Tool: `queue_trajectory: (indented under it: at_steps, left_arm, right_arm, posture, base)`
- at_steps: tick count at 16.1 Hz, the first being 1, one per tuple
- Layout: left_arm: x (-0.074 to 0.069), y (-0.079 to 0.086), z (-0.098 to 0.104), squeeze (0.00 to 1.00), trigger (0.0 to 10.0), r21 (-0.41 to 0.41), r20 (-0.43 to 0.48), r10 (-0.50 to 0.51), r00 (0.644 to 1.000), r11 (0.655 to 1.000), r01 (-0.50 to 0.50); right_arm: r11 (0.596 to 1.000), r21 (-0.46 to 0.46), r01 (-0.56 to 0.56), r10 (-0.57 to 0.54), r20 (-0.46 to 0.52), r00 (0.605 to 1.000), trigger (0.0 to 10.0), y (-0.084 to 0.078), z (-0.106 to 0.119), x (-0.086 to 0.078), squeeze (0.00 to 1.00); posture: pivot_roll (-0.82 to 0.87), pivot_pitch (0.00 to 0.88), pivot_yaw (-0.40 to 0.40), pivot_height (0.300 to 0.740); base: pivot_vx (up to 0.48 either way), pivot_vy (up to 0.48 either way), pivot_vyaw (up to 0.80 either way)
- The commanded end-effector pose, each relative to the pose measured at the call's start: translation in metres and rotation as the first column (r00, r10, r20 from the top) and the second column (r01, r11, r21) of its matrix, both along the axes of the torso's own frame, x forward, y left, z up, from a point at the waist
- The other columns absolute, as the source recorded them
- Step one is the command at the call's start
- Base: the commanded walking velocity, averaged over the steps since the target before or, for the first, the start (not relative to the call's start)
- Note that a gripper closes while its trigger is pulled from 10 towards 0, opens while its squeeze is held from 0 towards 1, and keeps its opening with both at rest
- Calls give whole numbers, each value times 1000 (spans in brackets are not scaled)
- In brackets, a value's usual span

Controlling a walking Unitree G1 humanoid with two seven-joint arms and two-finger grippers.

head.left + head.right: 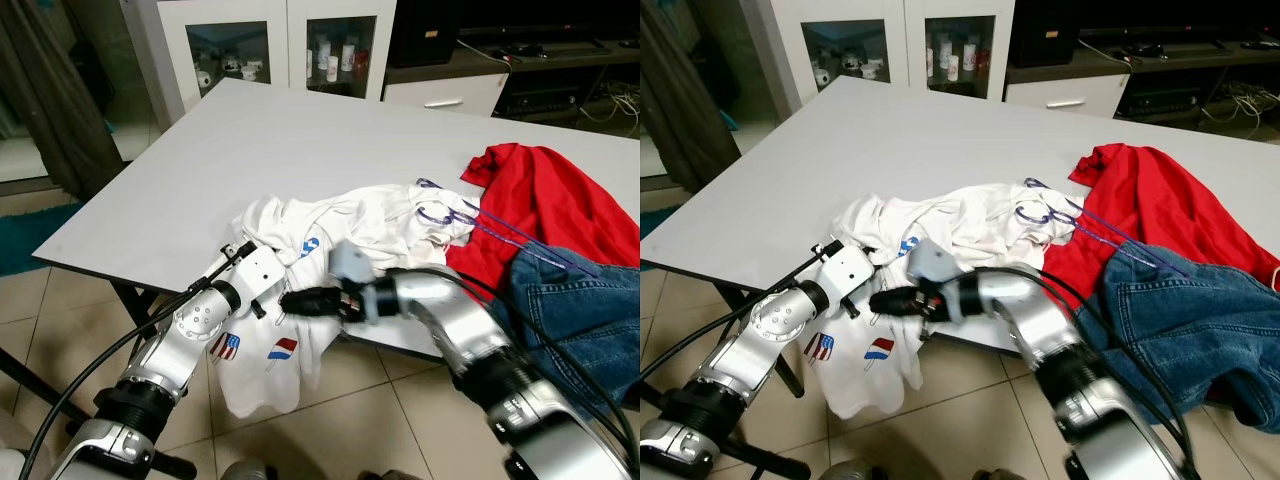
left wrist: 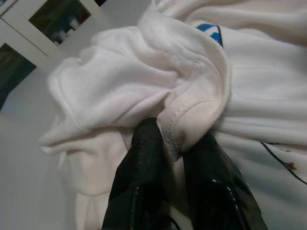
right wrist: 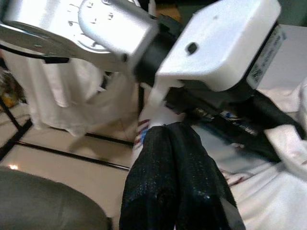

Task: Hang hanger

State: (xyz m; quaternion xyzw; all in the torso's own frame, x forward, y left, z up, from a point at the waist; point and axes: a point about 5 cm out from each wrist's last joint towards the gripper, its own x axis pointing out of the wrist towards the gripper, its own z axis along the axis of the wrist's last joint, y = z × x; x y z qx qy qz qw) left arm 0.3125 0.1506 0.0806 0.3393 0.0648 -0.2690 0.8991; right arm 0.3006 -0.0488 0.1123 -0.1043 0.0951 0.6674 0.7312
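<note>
you are pinching a fold of the white shirt (image 2: 158,86) at the table (image 1: 250,140) edge with the left gripper (image 2: 172,143), while the right gripper (image 3: 175,139), fingers pressed together on nothing visible, is hovering just beside it. the purple hanger (image 1: 470,222) is lying on the clothes pile between white and red garment (image 1: 550,200), so hanging looks barely begun.

Table (image 1: 230,150): grey-white top, bare over its far and left parts.
White shirt (image 1: 330,225): crumpled at the near edge, one part hanging over it toward the tiled floor (image 1: 360,410) (small flag prints on the hanging part).
Red garment (image 1: 545,200): heaped toward the right edge, touching the white shirt.
Jeans (image 1: 575,310): at the near right, overlapping the red garment and draping over the edge.
Purple hanger (image 1: 450,212): lying across the white shirt and the red garment.
</note>
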Motion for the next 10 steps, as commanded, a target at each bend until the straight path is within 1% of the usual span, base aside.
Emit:
queue_trajectory:
  at_steps: [1, 2, 3, 4, 6, 9, 10]
  left_arm:
    - [7, 5, 9, 0, 10000, -7, 41, 38, 998, 999, -37]
    - [8, 4, 10, 0, 10000, -14, 54, 39, 998, 999, -39]
    - [9, 2, 16, 0, 10000, -46, 87, 47, 995, 998, -44]
    - [11, 2, 21, 0, 10000, -67, 114, 56, 992, 997, -49]
    - [13, 1, 27, 0, 10000, -93, 149, 71, 986, 994, -58]
    - [15, 4, 39, 0, 10000, -117, 225, 99, 969, 990, -74]
    - [16, 5, 44, 0, 10000, -131, 250, 110, 962, 988, -79]
  right_arm:
    - [1000, -16, 13, -13, 22, 1000, 10000, 2, 2, 5, 0]
    - [999, -21, 26, -26, 22, 999, 10000, 4, 1, 6, 0]
    - [994, -57, 98, -97, 16, 995, 10000, 10, -6, 14, 0]
    - [987, -84, 134, -133, 9, 991, 10000, 12, -10, 17, 0]
    - [982, -116, 149, -149, 5, 989, 10000, 14, -14, 18, 0]
    - [973, -188, 133, -132, 17, 991, 10000, 13, -22, 18, 0]
    - [954, -238, 181, -176, 43, 983, 10000, 11, -27, 23, 0]
  posture:
    - [63, 0, 7, 740]
    - [64, 0, 6, 740]
    - [65, 0, 4, 740]
    - [70, 0, 1, 740]
    - [70, 0, 1, 740]
    - [78, 0, -8, 740]
    - [79, 0, -10, 740]
  base:
    - [0, 0, 0]
    - [0, 0, 0]
    - [0, 0, 0]
    - [0, 0, 0]
    - [0, 0, 0]
    - [0, 0, 0]
    - [0, 0, 0]
